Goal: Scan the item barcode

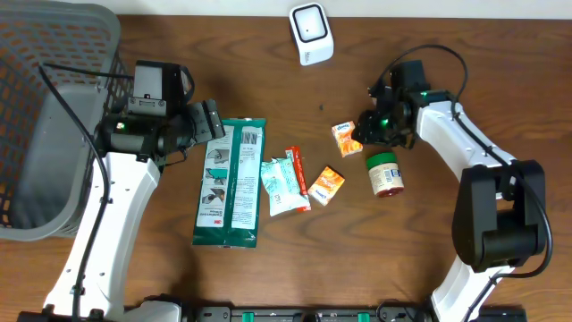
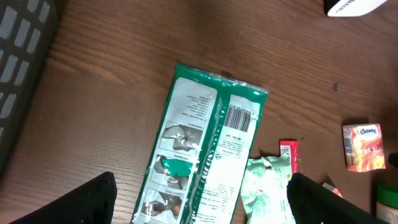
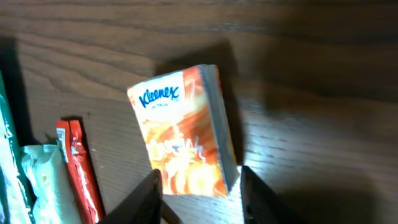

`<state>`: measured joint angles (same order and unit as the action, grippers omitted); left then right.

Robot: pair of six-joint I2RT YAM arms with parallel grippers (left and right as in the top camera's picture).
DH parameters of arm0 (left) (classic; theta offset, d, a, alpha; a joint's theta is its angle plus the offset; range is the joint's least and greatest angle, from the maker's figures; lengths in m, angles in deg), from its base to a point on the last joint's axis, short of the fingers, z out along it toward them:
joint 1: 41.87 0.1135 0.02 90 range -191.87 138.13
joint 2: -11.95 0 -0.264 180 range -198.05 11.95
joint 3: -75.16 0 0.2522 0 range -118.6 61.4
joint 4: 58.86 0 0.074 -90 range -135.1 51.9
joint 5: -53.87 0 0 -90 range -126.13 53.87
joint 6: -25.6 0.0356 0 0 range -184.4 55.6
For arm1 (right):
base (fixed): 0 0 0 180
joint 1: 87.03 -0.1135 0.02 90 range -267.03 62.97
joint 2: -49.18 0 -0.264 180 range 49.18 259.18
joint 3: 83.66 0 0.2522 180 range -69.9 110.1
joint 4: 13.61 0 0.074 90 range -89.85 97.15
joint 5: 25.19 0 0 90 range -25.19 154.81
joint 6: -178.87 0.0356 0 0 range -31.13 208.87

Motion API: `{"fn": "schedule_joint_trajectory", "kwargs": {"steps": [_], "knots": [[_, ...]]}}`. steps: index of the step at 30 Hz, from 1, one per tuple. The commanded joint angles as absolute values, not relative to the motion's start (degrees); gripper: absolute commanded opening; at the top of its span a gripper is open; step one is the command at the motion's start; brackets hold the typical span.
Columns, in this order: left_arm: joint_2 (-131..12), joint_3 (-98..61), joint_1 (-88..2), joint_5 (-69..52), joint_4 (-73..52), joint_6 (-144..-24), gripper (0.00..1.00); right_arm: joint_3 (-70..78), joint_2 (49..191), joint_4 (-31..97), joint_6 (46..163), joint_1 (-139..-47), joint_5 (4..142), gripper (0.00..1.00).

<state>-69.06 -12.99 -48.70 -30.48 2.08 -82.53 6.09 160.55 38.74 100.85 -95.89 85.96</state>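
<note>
Right wrist view, Kleenex tissue pack (image 3: 183, 134) lying on wooden tabletop (image 3: 311, 62), right tool (image 3: 200, 186) straddling its near end, fingers partly closed, firm grip impossible to tell, left tool (image 2: 202, 199) wide open, empty, above green packet (image 2: 205, 143)

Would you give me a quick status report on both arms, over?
Left fingers open, empty, by green packet. Right fingers either side of tissue pack, grip unconfirmed. Jar close beside them.
</note>
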Motion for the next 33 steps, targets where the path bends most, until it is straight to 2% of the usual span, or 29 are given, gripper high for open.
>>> {"fn": "schedule_joint_trajectory", "kwargs": {"steps": [1, 11, 13, 14, 15, 18, 23, 27, 33], "knots": [[-69.3, -13.1, -48.5, -30.8, 2.2, -82.0, 0.88, 4.3, 161.6, 37.1, 99.5, -96.5, 86.5, 0.33], [-69.3, -13.1, -48.5, -30.8, 2.2, -82.0, 0.88, -3.8, 161.8, 24.1, 100.8, -96.9, 84.4, 0.3], [-69.3, -13.1, -48.5, -30.8, 2.2, -82.0, 0.88, -4.3, 161.8, 23.2, 100.8, -96.9, 84.4, 0.23], [-69.3, -13.1, -48.5, -30.8, 2.2, -82.0, 0.88, -4.4, 161.8, 23.2, 100.8, -96.9, 84.4, 0.1], [-69.3, -13.1, -48.5, -30.8, 2.3, -82.0, 0.88, -4.3, 161.8, 23.2, 100.8, -96.9, 84.4, 0.02], [-69.3, -13.1, -48.5, -30.8, 2.2, -82.0, 0.88, -3.1, 160.1, 24.0, 100.8, -96.8, 83.7, 0.01], [-69.3, -13.1, -48.5, -30.8, 2.2, -82.0, 0.88, 4.5, 152.7, 32.3, 97.6, -97.7, 75.8, 0.01], [-69.3, -13.1, -48.5, -30.8, 2.2, -82.0, 0.88, 13.3, 146.7, 42.8, 96.9, -101.2, 63.4, 0.01], [-69.3, -13.1, -48.5, -30.8, 2.2, -82.0, 0.88, 30.1, 146.2, 57.7, 97.9, -107.3, 53.5, 0.01]]}}
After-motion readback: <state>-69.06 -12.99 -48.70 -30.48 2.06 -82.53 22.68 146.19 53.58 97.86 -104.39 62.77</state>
